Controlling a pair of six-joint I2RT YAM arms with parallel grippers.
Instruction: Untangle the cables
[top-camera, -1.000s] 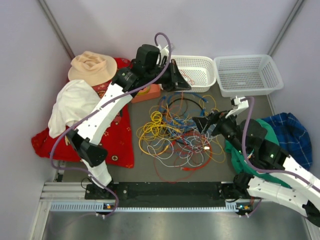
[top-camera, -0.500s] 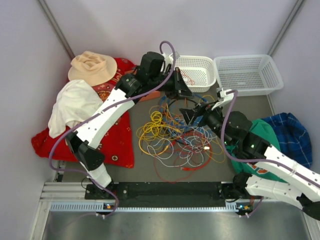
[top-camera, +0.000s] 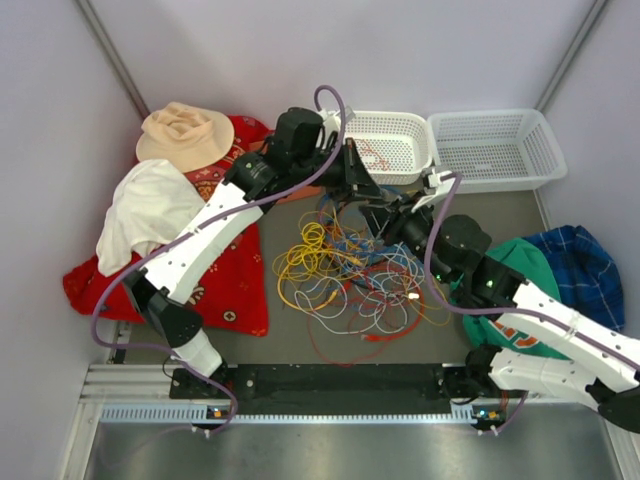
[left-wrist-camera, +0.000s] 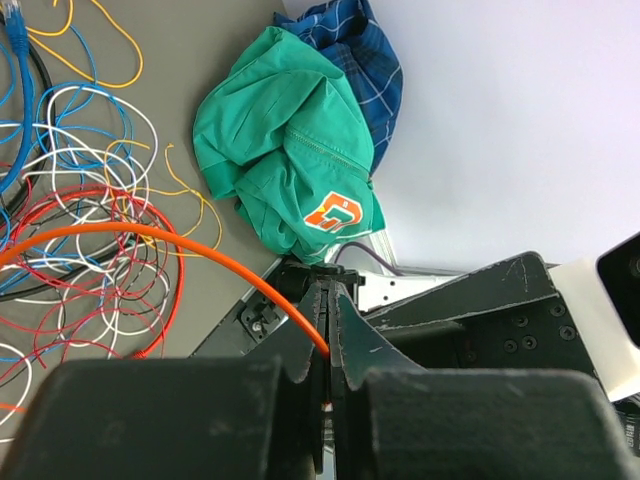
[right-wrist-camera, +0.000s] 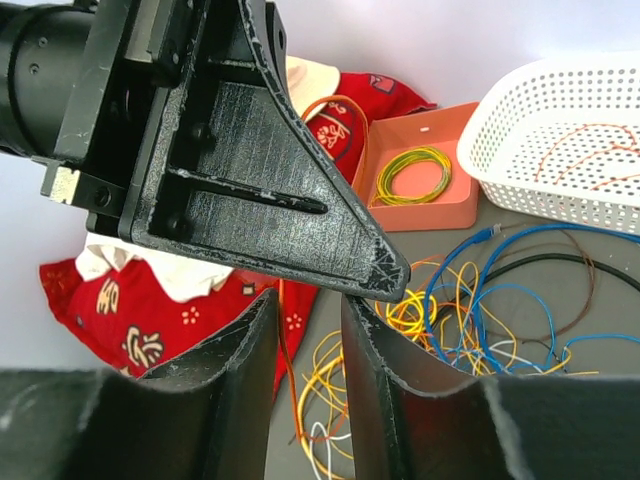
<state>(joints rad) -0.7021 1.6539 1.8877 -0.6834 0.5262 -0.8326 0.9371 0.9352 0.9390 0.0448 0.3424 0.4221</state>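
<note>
From above, the cables (top-camera: 350, 275) lie as a loose tangle in the middle of the bench (top-camera: 285, 345), their loops running every way with no single long axis. At its far edge the left fingers (top-camera: 372, 188) and right fingers (top-camera: 383, 213) come tip to tip.

In the left wrist view, the left fingers (left-wrist-camera: 327, 300) are pressed together, pinching an orange cable (left-wrist-camera: 150, 235) that arcs in from the left edge and slopes down to the pinch.

In the right wrist view, the right fingers (right-wrist-camera: 262, 330) stand a narrow gap apart. The orange cable runs upright through the gap, close to one pad; whether it touches I cannot tell.
</note>
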